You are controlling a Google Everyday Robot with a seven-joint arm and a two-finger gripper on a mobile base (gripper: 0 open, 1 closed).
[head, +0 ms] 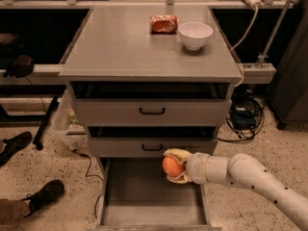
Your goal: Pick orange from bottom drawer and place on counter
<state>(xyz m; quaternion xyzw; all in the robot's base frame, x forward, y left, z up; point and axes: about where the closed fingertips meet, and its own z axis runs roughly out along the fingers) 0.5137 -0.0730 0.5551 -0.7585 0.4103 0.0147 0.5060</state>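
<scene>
I count three drawers, one orange (172, 166), one white bowl (195, 34) and one snack packet (163, 24). In the lower middle of the frame my hand (169, 167) grips the orange between its two fingers, above the open bottom drawer (149, 198). Bowl and packet rest on the table (130, 49), upper middle.
</scene>
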